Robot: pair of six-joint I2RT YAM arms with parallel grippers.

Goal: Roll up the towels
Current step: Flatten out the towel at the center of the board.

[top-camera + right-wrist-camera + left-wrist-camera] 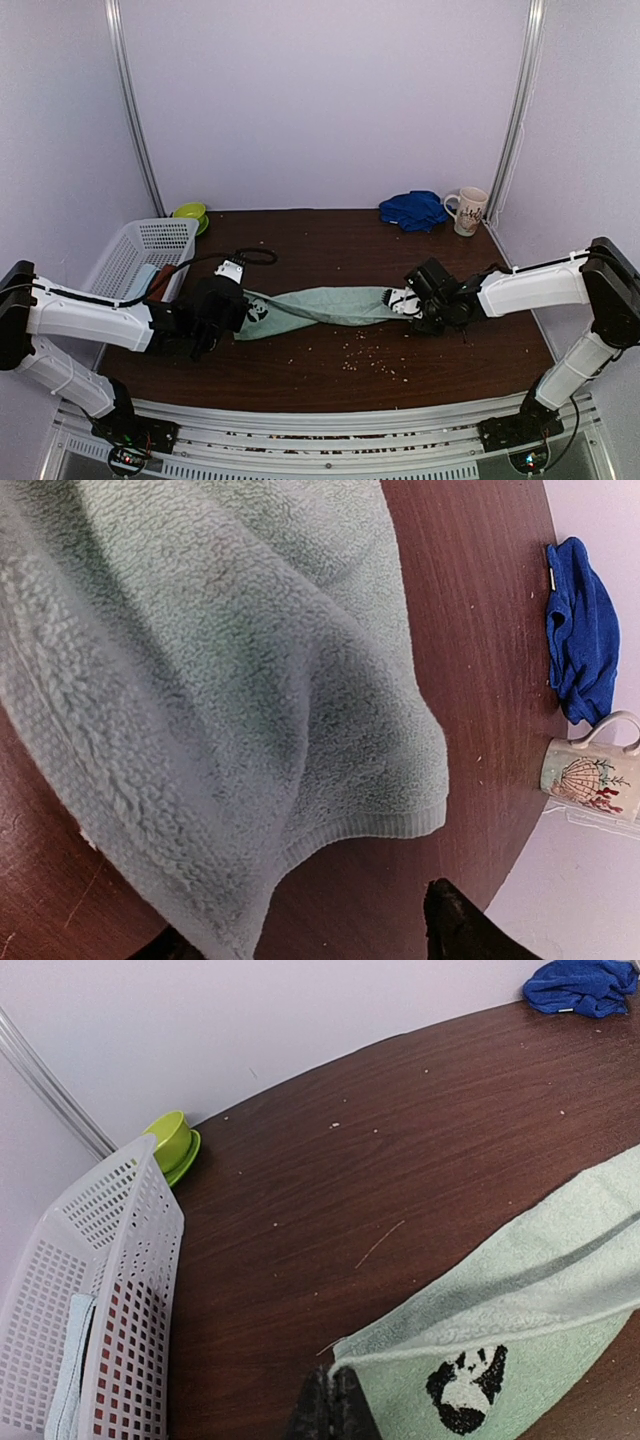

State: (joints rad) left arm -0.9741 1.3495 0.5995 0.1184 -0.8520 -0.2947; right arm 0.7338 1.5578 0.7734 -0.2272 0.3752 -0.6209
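The pale mint-green towel (pixel 325 305) lies in a twisted band across the table's middle, with a black panda print (pixel 465 1388) near its left end. My left gripper (pixel 243 312) is shut on that end's corner (pixel 350 1355), its fingers (pixel 330 1412) pressed together. At the towel's right end (pixel 250 680) my right gripper (pixel 398 298) stands open. Its dark fingertips (pixel 458 925) are wide apart at either side of the hem, not pinching it. The royal blue towel (pixel 413 210) lies crumpled at the back right, away from both grippers.
A white patterned mug (pixel 468 210) stands beside the blue towel. A white plastic basket (pixel 140 255) with a pale cloth inside sits at the left edge, and a lime-green bowl (pixel 190 213) is behind it. Crumbs dot the dark wooden table (pixel 370 360) in front.
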